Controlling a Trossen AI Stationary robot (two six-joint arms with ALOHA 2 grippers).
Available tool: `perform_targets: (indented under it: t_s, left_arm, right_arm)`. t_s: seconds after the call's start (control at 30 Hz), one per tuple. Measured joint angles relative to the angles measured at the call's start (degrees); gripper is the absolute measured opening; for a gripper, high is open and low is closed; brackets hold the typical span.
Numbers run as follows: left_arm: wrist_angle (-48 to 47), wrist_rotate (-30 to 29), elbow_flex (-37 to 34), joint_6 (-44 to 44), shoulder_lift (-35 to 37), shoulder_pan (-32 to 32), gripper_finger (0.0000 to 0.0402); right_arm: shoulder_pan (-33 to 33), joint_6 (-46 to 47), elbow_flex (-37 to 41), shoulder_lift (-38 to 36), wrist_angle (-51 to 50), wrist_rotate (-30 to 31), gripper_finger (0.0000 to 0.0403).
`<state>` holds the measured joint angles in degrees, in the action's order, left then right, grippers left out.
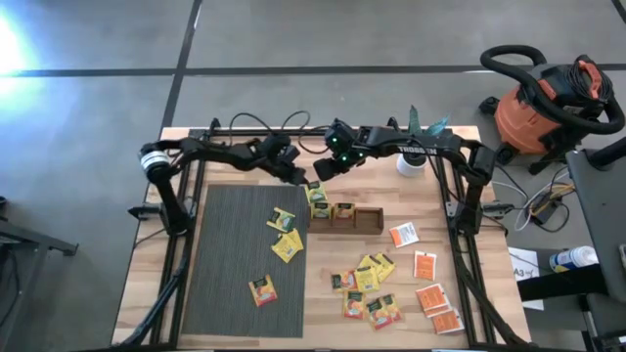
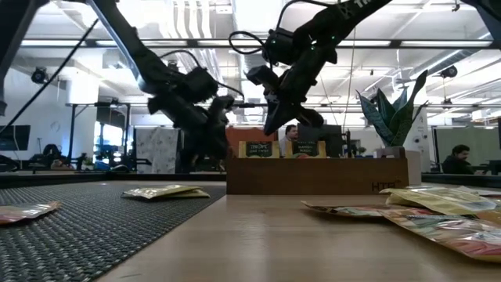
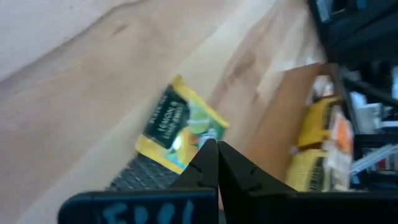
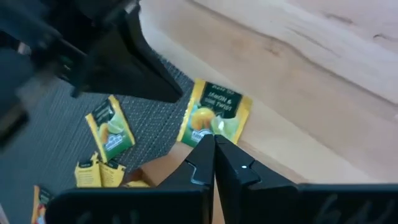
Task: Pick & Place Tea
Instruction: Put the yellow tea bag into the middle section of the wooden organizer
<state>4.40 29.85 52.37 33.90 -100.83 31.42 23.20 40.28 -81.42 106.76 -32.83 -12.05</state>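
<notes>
Left claw [image 1: 296, 177] and right claw [image 1: 319, 168], both pinched shut and empty, hang together above the tray's [image 1: 367, 224] left end; directly beneath lies a yellow sachet [image 4: 214, 114], nearer the left claw, by the mat's [image 1: 235, 284] far right corner.

Both arms are dark, nearly black, built from slim tubes and thick joints, with thin black cables looping beside them. The left arm [image 1: 210, 152] has a white ring near its base. The right arm [image 1: 411, 149] carries white letters and small green lights.
</notes>
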Motion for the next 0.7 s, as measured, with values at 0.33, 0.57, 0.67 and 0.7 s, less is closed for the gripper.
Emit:
perform_targets:
  t_s: [0.33, 0.57, 0.67, 0.7]
  left_arm:
    - [-5.14, -2.99, 4.73, -1.85, -6.65, -0.02, 0.0001]
    - [-6.51, -4.83, 4.83, -1.49, -7.9, -0.02, 0.0001]
    - [-6.63, -4.86, 4.84, -0.87, -8.09, -0.02, 0.0001]
    - [-6.72, -4.9, 4.87, -0.78, -8.09, -0.02, 0.0001]
  right_arm:
    - [1.08, -3.85, 0.08, -0.04, -0.19, -0.11, 0.0009]
    - [3.11, -8.1, 0.08, -0.07, -0.31, -1.71, 0.0014]
    - [4.23, -9.28, 0.08, -0.07, -0.36, -4.05, 0.0029]
    - [4.57, -9.52, 0.08, -0.07, -0.36, -4.64, 0.0036]
